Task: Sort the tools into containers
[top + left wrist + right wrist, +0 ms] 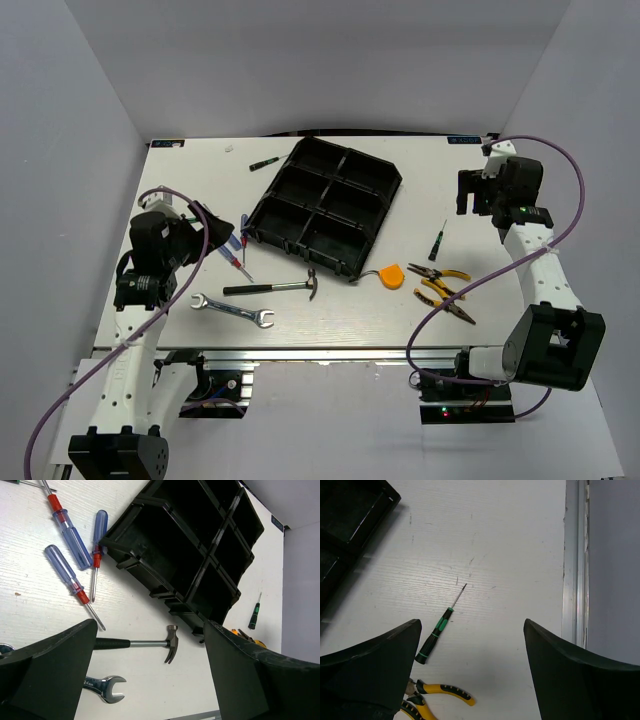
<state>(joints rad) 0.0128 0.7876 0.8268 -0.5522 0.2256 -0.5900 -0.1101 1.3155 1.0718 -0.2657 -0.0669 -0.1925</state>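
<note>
The black organizer tray (330, 205) lies turned at the table's middle back, its compartments empty. In front of it lie the black-handled hammer (270, 288), the silver wrench (232, 310), the orange tape measure (392, 275) and two yellow-handled pliers (442, 285). Red-and-blue screwdrivers (235, 245) lie left of the tray. One black-green screwdriver (437, 240) lies right of it, another (264, 162) at the back. My left gripper (212, 228) is open and empty above the screwdrivers (70, 577), hammer (135, 643) and wrench (102, 686). My right gripper (473, 192) is open and empty above the black-green screwdriver (437, 630) and pliers (440, 692).
White walls enclose the table on the left, back and right. An aluminium rail (575, 560) runs along the table's right edge. Purple cables loop from both arms. The tray's corner (350, 520) shows at the upper left of the right wrist view.
</note>
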